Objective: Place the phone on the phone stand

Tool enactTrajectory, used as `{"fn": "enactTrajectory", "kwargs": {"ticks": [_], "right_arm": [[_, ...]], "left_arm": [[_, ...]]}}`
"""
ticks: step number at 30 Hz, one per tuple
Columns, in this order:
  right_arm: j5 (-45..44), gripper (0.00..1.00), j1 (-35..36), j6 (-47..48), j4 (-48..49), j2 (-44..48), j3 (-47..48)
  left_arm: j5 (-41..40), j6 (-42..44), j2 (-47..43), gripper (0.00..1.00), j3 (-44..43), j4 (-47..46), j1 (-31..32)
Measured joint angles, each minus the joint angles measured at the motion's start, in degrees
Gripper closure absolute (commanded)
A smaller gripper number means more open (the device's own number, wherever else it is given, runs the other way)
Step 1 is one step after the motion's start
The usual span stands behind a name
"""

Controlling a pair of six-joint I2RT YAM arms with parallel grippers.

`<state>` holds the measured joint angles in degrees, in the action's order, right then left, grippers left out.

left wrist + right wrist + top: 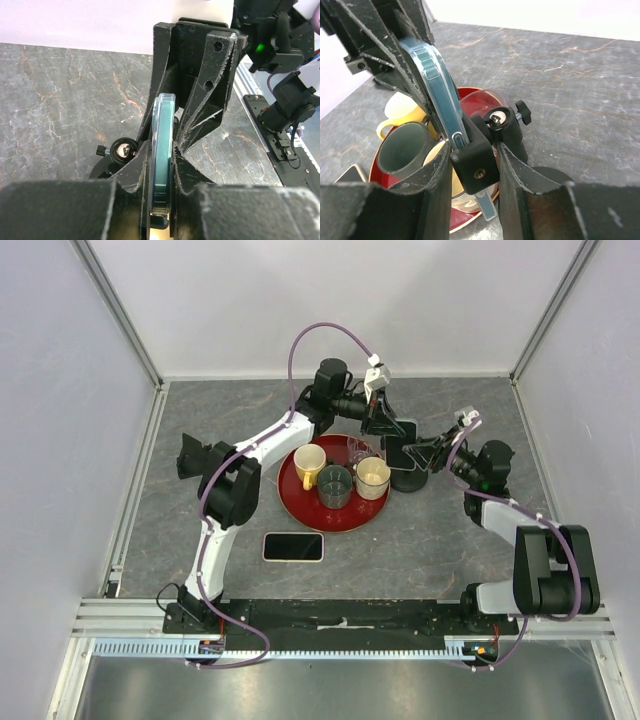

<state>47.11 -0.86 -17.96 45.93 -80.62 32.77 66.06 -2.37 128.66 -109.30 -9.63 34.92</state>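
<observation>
Where left jaws clamp it, slim phone (pixel 162 150) edge-on, seemingly clear-cased; right jaws grip the phone stand's head.

phone (pixel 162 150) in a clear blue-tinted case, black phone stand (pixel 475 167), red tray (pixel 320 521), yellow mug (pixel 308 465), dark grey-green cup (pixel 334 486), cream cup (pixel 373 477), grey stone-patterned table (pixel 430 530) with rust-brown veins

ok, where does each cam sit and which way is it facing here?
Top external: overhead from the near edge, looking down on the table; left arm and right arm show.
Left wrist: faces along the left end effector at the phone, edge-on; own fingers show.
Right wrist: faces along the right end effector at the phone stand; own fingers show.
Shared: both wrist views see the phone.
</observation>
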Motion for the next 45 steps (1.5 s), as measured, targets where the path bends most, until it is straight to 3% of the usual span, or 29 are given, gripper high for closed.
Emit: {"fn": "enactTrajectory", "kwargs": {"ticks": [5,9,10,11,12,14,15,18,25,33,39,45], "right_arm": [[-10.1,1.0,2.2,-1.0,3.0,6.7,-7.2],[-12.7,1.0,2.9,-0.8,3.7,7.8,-8.5],[-12.9,1.0,3.0,-0.7,3.9,7.8,-8.6],[-13.0,1.0,3.0,-0.7,4.2,7.8,-8.8],[-13.2,1.0,3.0,-0.7,4.6,7.8,-9.0],[-13.7,1.0,3.1,-0.8,6.1,7.9,-9.9],[-14.8,1.0,3.4,-0.9,6.6,8.2,-10.6],[-18.3,1.0,3.6,-0.7,7.6,9.7,-12.7],[-26.9,1.0,3.4,-0.9,11.3,14.3,-18.5],[-41.3,1.0,3.1,-0.3,13.9,15.3,-20.2],[-49.1,1.0,-0.8,2.8,16.8,10.6,-18.2],[-52.6,1.0,-5.1,5.4,18.3,0.9,-10.4]], "left_arm": [[-0.2,-0.9,-0.7,0.98,1.7,-2.3,1.4],[0.2,-1.2,-0.7,0.96,1.6,-2.3,1.6],[0.2,-1.2,-0.7,0.89,1.6,-2.3,1.6],[0.2,-1.1,-0.7,0.79,1.6,-2.2,1.6],[0.1,-1.2,-0.7,0.62,1.6,-2.1,1.6],[-0.8,-1.3,-0.7,0.48,1.4,-1.7,1.7],[-3.7,-1.9,-0.7,0.33,1.2,-1.2,2.0],[-11.4,-3.5,-0.8,0.16,1.3,0.0,3.0],[-27.4,-8.7,-9.3,0.13,9.2,3.9,4.0],[-46.1,-19.3,-36.5,0.17,28.9,2.6,4.2],[-49.1,-21.0,-49.7,0.18,38.4,0.9,6.6],[-49.0,-19.1,-53.9,0.18,42.5,5.0,7.5]]}}
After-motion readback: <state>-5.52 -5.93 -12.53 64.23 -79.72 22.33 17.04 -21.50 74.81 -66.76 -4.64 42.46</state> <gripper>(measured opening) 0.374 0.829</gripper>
